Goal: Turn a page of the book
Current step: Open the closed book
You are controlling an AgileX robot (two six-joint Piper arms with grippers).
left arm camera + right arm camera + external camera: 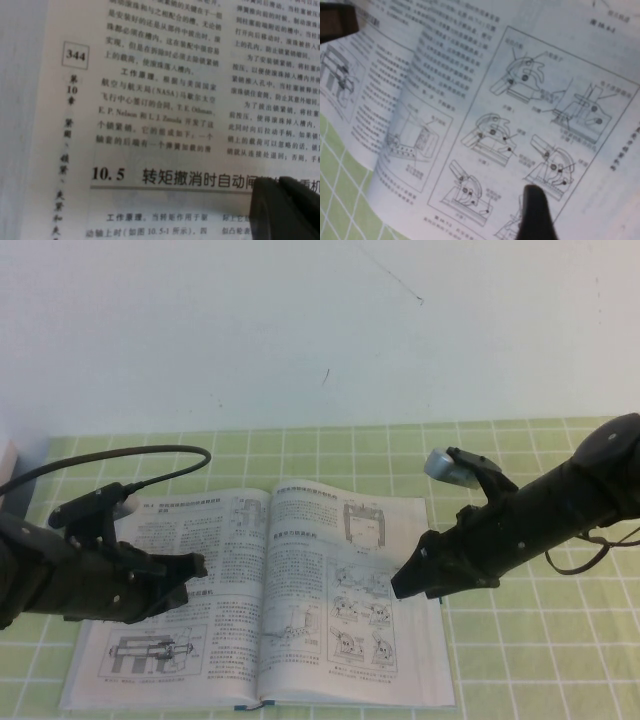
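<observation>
Green checked cloth (520,660) covers the table, and the book (150,680) lies open on it near the front edge, left of centre. Its right-hand leaf, the page (345,640) with the boxed grid of drawings, lies flat. Over the book's left leaf hangs the left gripper (190,568), low above the text; whether its fingers are parted or closed cannot be told. At the page's right edge sits the right gripper (402,583), tip down by the paper; its fingers are parted.
</observation>
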